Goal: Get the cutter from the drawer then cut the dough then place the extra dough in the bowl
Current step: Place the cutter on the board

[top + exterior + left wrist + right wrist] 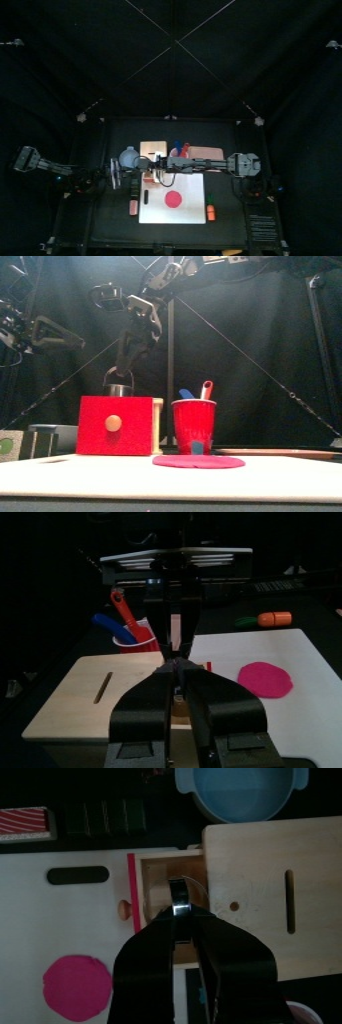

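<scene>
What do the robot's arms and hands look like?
The left arm and right arm are black, with chunky joints. The left hand and right hand each have two black wedge-shaped jaws. A silver cross-plate tops the right one.

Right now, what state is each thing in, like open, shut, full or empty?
Drawer: pulled open.
Cutter: at the drawer, gripped by the right end effector.
Left end effector: half open, at the wooden box.
Dough: whole disc, uncut, on the white board.
Bowl: empty.
Red cup: upright, holding a blue knife and a red knife.
</scene>
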